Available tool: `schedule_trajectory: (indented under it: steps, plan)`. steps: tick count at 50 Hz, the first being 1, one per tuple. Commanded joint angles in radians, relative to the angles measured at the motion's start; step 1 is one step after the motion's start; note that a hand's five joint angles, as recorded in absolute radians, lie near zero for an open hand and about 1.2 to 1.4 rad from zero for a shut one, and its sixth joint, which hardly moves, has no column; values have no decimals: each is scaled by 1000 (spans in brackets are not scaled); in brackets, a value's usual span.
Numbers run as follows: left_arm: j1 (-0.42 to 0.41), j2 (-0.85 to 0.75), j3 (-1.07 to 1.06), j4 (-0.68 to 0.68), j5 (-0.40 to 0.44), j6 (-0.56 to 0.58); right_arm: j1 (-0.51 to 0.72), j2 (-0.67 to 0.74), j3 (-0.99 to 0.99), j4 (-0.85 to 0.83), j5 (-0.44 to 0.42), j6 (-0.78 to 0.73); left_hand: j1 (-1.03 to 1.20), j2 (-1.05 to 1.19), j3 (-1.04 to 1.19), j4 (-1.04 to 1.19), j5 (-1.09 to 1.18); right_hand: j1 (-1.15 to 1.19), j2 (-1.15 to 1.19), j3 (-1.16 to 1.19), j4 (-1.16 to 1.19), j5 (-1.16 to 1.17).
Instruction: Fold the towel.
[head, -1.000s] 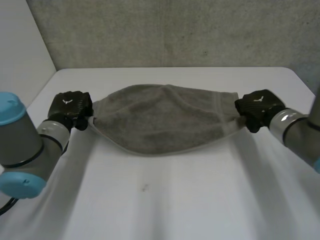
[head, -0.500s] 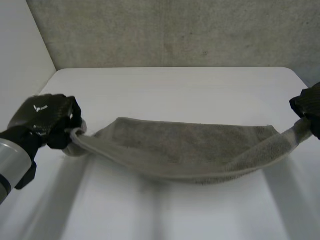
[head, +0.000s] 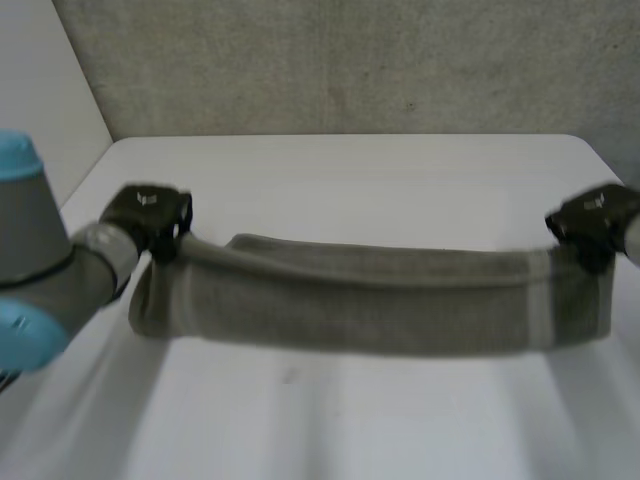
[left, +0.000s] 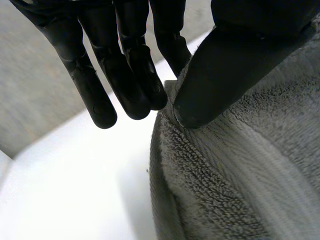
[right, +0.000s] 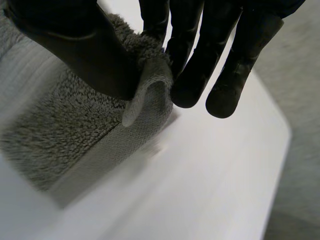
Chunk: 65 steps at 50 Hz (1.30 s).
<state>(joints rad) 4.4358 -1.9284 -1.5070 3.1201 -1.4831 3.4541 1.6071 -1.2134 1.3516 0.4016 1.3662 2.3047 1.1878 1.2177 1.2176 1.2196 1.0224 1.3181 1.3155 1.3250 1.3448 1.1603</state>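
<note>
1. The left hand (left: 131, 60) pinched the towel (head: 370, 300) at one end. Its thumb (left: 235, 65) pressed the rim of the cloth against a finger behind it, and its other fingers reached straight past the towel's edge, clear of it.
2. The right hand (right: 200, 45) gripped the towel's opposite end, with the flat hem curled up between its thumb and the nearest finger.
3. The towel ran stretched from hand to hand as a long, narrow grey band, rounded along its upper length. A paler stripe crossed it near the end held by the right hand. Whether its lower edge touched anything could not be told.
4. The white tabletop (head: 350, 180) lay below the towel and spread out on every side of it.
5. The left arm (head: 45, 270), with its grey joint and light-blue caps, stood just beside the towel's left-hand end.
6. A grey wall (head: 350, 70) rose behind the towel, beyond the tabletop's far edge.
</note>
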Motion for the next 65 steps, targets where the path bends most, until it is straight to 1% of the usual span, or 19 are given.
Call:
schedule_trajectory:
  steps: [1, 2, 4, 7, 9, 10, 14, 18, 23, 25, 34, 36, 42, 44, 50, 52, 55, 60, 65]
  plan:
    - [-26, -148, 440, 3, -68, -7, 128, 170, -493, -3, 86, 169, 208, 179, 179, 177, 199, 78, 81, 71, 51, 61]
    - [-26, -149, 441, 3, -68, -7, 128, 170, -494, -3, 86, 170, 208, 179, 179, 177, 199, 78, 81, 71, 51, 61]
    - [-36, -169, 610, 12, -78, -29, 154, 209, -702, -27, 91, 255, 208, 179, 179, 177, 199, 78, 81, 71, 51, 61]
    - [-38, -172, 691, 31, -94, -55, 168, 216, -802, -63, 91, 303, 208, 179, 179, 177, 199, 78, 81, 71, 51, 61]
    - [-36, -169, 813, 89, -144, -146, 168, 210, -916, -172, 102, 407, 208, 179, 179, 177, 199, 78, 81, 71, 51, 61]
    - [-36, -169, 814, 89, -144, -147, 168, 210, -916, -173, 102, 407, 208, 179, 179, 177, 199, 78, 81, 71, 51, 61]
    - [-24, -135, 869, 141, -210, -297, 166, 158, -924, -280, 129, 502, 208, 179, 179, 177, 199, 78, 81, 71, 51, 61]
    - [-19, -116, 857, 138, -207, -362, 166, 143, -882, -241, 123, 499, 208, 179, 179, 177, 199, 78, 81, 71, 51, 61]
    - [-18, -113, 735, 112, -201, -386, 166, 138, -747, -127, 93, 495, 208, 179, 179, 177, 199, 78, 81, 71, 51, 61]
    - [-18, -107, 587, 110, -175, -385, 166, 135, -602, -93, 50, 460, 208, 179, 179, 177, 199, 78, 81, 71, 51, 61]
    - [-15, -118, 177, 213, -74, -366, 166, 143, -218, -141, -29, 355, 208, 179, 179, 177, 199, 78, 81, 71, 51, 61]
    - [-15, -118, 44, 259, -71, -322, 165, 144, -107, -173, -32, 319, 208, 179, 179, 177, 199, 78, 81, 71, 51, 61]
    - [16, -83, -93, 265, -65, -216, 145, 112, 4, -181, -36, 280, 208, 179, 179, 177, 199, 78, 81, 71, 51, 61]
    - [54, 1, -183, 256, -66, -172, 104, 40, 62, -159, -35, 251, 208, 179, 179, 177, 199, 78, 81, 71, 51, 61]
    - [74, 189, -326, 215, -57, -148, 30, -166, 169, -107, -38, 159, 208, 179, 179, 177, 199, 78, 81, 71, 51, 61]
    - [83, 323, -409, 178, -20, -148, -54, -300, 214, -70, -53, 104, 208, 179, 179, 177, 199, 78, 81, 71, 51, 61]
    - [114, 437, -476, 149, 33, -145, -110, -398, 241, -28, -102, 65, 208, 179, 179, 177, 199, 78, 81, 71, 51, 61]
    - [142, 506, -524, 121, 102, -138, -148, -420, 279, 2, -191, 47, 208, 179, 179, 177, 199, 78, 81, 71, 51, 61]
    - [134, 464, -515, 133, 113, -132, -150, -356, 296, -7, -213, 45, 208, 179, 179, 177, 199, 78, 81, 71, 51, 61]
